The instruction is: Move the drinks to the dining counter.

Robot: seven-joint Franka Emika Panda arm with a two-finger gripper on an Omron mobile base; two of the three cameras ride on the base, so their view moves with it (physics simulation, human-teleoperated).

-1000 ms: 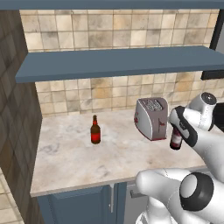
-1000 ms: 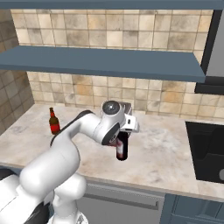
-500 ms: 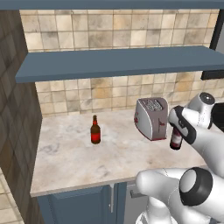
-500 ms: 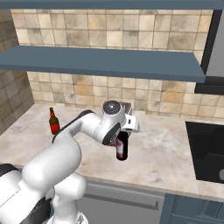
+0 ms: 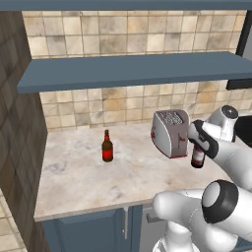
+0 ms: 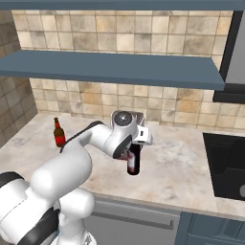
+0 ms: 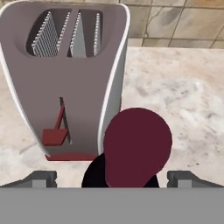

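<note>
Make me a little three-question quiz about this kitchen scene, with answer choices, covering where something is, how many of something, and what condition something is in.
1. Where does the small brown bottle stand?
A. On the shelf
B. On the marble worktop, left of the toaster
C. Inside the toaster

2. How many bottles are on the worktop?
A. One
B. Two
C. Four

3. What is the tool doing over the dark wine bottle?
A. Open, fingers either side of its top
B. Shut tight on the toaster
C. Lifting it high above the shelf

Answers: 1 B, the left base view shows it alone on the marble, well left of the toaster. 2 B, one brown, one dark. 3 A, the hand view shows both fingers spread wide apart of the maroon cap.
</note>
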